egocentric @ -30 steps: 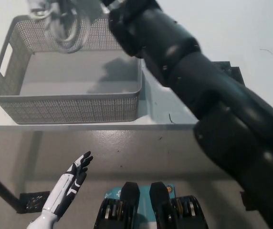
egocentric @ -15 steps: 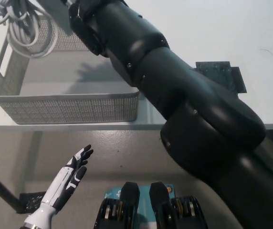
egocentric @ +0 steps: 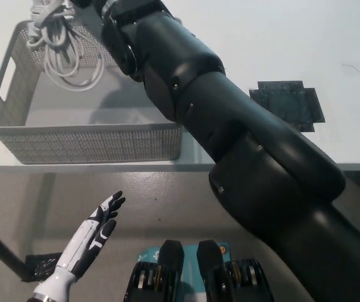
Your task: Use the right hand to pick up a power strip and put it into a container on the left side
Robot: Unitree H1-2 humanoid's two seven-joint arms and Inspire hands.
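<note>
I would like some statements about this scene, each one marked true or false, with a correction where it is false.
1. The grey basket stands on the white table. True.
2. The coiled white cable hangs over the far part of the basket. True.
3. The white left hand rests inside the basket. False: it is low at the lower left, below the table edge, fingers apart, holding nothing.
4. The dark square mat lies inside the basket. False: it lies on the table, to the right of the black right arm.
5. The right hand is plainly visible. False: it is out of the picture at the top edge.
</note>
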